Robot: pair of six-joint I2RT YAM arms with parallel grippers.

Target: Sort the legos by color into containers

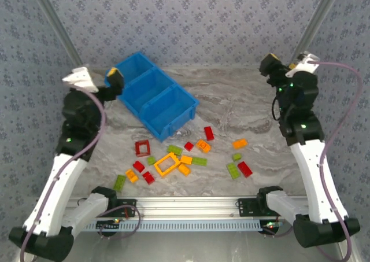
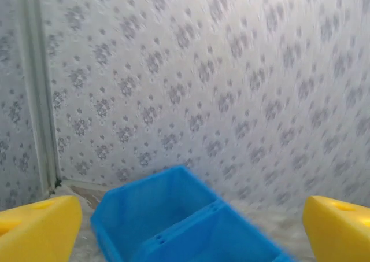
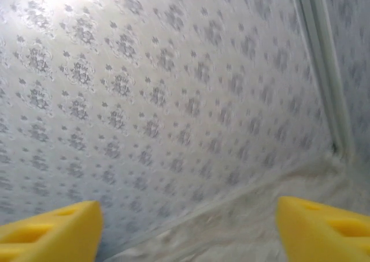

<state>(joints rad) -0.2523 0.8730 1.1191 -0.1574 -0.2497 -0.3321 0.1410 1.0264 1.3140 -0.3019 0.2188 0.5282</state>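
My left claw (image 1: 114,76) hangs raised just beside the far left end of the blue tray (image 1: 179,123), its yellow fingers (image 2: 37,230) spread wide apart. From my left wrist I look down over the tray's far corner toward the patterned wall (image 2: 231,71). My right claw (image 1: 269,63) is held high on the far right, well apart from everything I must sort, and its yellow fingers (image 3: 324,227) also stand wide apart.

The tray lies slantwise on the grey marbled table (image 1: 243,106), a bright blue oblong with three square open compartments in a row running from far left to near right.

The legos (image 1: 186,159) lie scattered on the table nearer to me than the tray, small and glossy, in red, orange-yellow and lime green. Most are flat rectangles. A red open frame (image 1: 142,148) sits just in front of the tray's near end, and an orange-yellow open frame (image 1: 166,165) lies in the thick of the heap. A red brick (image 1: 208,133) lies closest to the tray's near right corner, and a lime green brick (image 1: 119,183) is the leftmost, near my left arm
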